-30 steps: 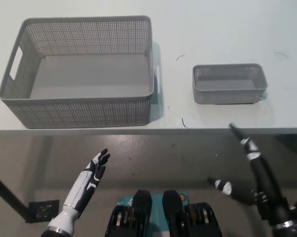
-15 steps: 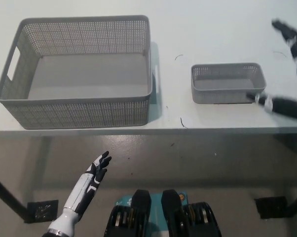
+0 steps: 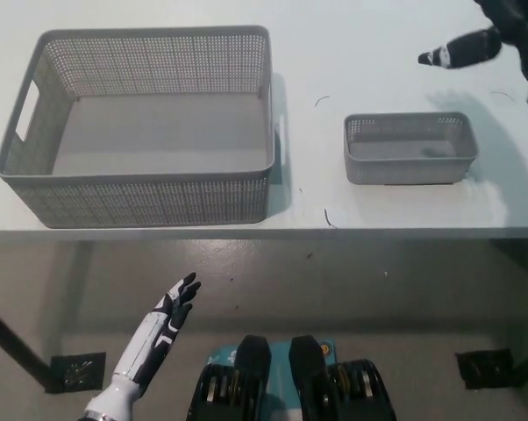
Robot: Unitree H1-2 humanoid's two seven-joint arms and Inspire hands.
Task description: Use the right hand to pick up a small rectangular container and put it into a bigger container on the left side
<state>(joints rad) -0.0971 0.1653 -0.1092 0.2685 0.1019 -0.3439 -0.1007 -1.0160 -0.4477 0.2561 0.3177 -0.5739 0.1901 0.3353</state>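
Observation:
A small grey rectangular mesh container point(image 3: 409, 148) stands empty on the white table point(image 3: 369, 70), right of centre. A big grey mesh basket point(image 3: 141, 123) with cut-out handles stands to its left, also empty. My black right hand point(image 3: 496, 39) hovers at the top right corner of the head view, above and behind the small container, apart from it, fingers spread and holding nothing; part of it is cut off by the picture edge. My white left hand point(image 3: 163, 320) rests open below the table's front edge at the lower left.
The table's front edge point(image 3: 334, 231) runs across the middle of the view, with grey floor below it. Small dark marks point(image 3: 327, 217) lie on the table between the two containers. A dark table leg and foot point(image 3: 36, 373) show at the lower left.
My right hand rose from below the table's front edge, passed the right side of the small container, and is now above and behind it. The left hand barely moved.

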